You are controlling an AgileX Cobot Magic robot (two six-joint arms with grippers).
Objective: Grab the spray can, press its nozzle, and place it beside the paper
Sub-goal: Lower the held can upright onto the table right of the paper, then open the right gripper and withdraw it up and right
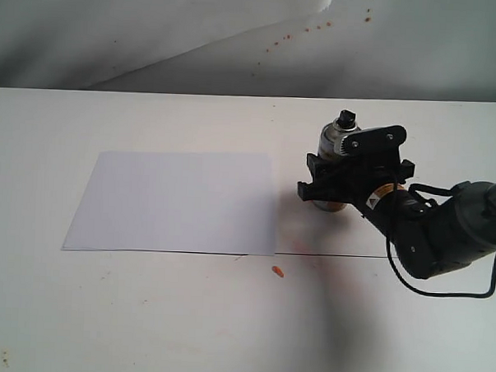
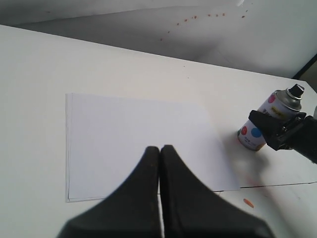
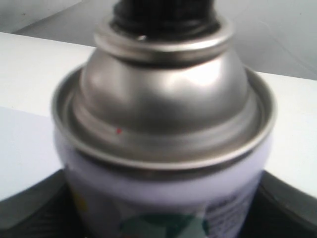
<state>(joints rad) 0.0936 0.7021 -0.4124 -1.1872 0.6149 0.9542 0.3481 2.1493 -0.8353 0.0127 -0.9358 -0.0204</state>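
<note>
Grip is the main thing here: the right gripper (image 1: 322, 183) has its two jaws on opposite sides of the spray can (image 1: 330, 143) and pinches the dotted body low down. I think this is so that the silver shoulder and the black nozzle (image 1: 345, 119) are free above the claw for the pressing step. The can is right of centre in the exterior view, just beside the right edge of the paper (image 1: 177, 199) but not on it. I cannot tell whether its base touches the table (image 1: 143, 321) or is a little raised. The left gripper (image 2: 159, 148) is held high and back from the sheet with its fingers pressed together and nothing between them, probably to be out of the way. By count there are one can, one nozzle, two grippers, and one small orange crumb (image 1: 278, 272) below the sheet's lower right corner. The paper looks like one sheet, though its left edge in the left wrist view seems doubled.
</note>
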